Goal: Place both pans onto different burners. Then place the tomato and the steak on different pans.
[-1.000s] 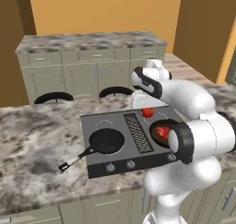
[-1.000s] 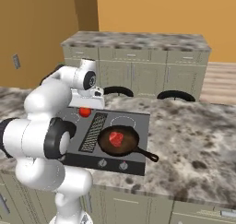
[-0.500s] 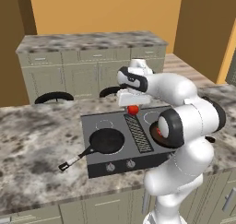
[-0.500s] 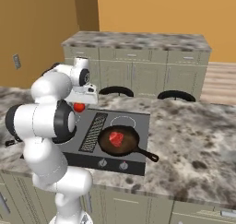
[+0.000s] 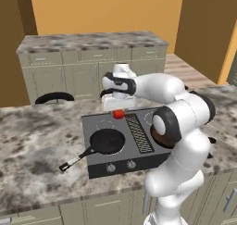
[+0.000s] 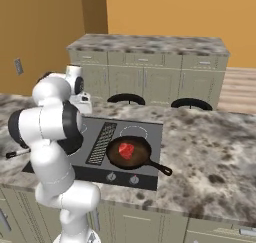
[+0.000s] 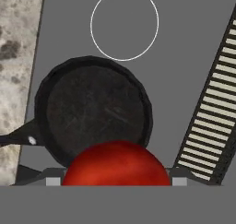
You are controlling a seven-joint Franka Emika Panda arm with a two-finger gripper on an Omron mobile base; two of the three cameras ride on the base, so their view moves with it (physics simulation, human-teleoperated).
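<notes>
My gripper [image 5: 119, 109] is shut on the tomato [image 5: 119, 114], a glossy red ball, above the back of the cooktop's [image 5: 99, 160] left half. In the hand view the tomato [image 7: 116, 165] fills the bottom centre between the fingertips. Under and in front of it the all-black pan [image 5: 107, 141] [image 7: 94, 110] rests on the left front burner. A white burner circle [image 7: 124, 24] lies bare beyond it. The brown pan [image 6: 127, 152] sits on the right front burner with the steak [image 6: 126, 149] inside it. In the left base view my arm hides most of that pan.
The ribbed grill strip [image 5: 139, 132] [image 7: 212, 112] runs down the cooktop's middle. The black pan's handle [image 5: 74, 160] juts out left over the marble counter [image 5: 37, 136]. Knobs [image 6: 122, 177] line the front panel. Three dark stools [image 6: 127, 98] stand behind the counter.
My arm has swung left across the back of the cooktop, carrying the tomato from the right half to above the left half. Pans and steak have stayed put.
</notes>
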